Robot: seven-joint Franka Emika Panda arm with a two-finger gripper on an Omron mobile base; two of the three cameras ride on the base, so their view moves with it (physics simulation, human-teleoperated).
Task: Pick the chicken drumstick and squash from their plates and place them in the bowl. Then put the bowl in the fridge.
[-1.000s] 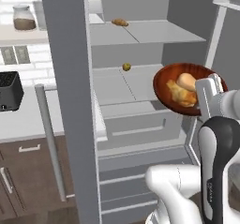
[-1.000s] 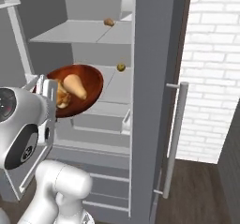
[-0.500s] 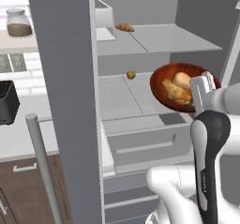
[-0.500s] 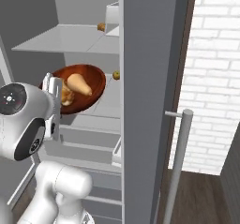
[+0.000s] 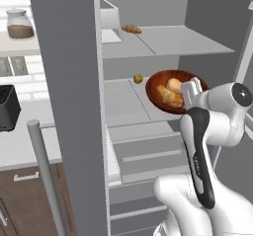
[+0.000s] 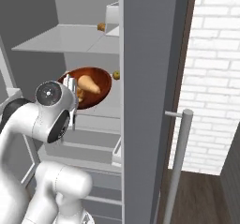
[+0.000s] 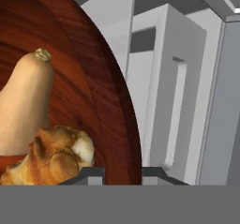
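The dark wooden bowl hangs in the air at the open fridge, level with the space over its middle shelf. My gripper is shut on the bowl's near rim. In the bowl lie the tan squash and the golden-brown chicken drumstick. The right base view shows the bowl, the squash and the gripper. Close up in the hand view are the squash, the drumstick, the bowl and the gripper. The plates are out of view.
A small round fruit sits on the middle shelf just left of the bowl. A brown pastry lies on the upper shelf. The open fridge door with its bar handle stands right of centre in the right base view; a brick wall is on the right.
The base has driven and both base views have shifted, with the fridge now larger. The bowl, still gripped with both foods in it, is closer to the middle shelf.
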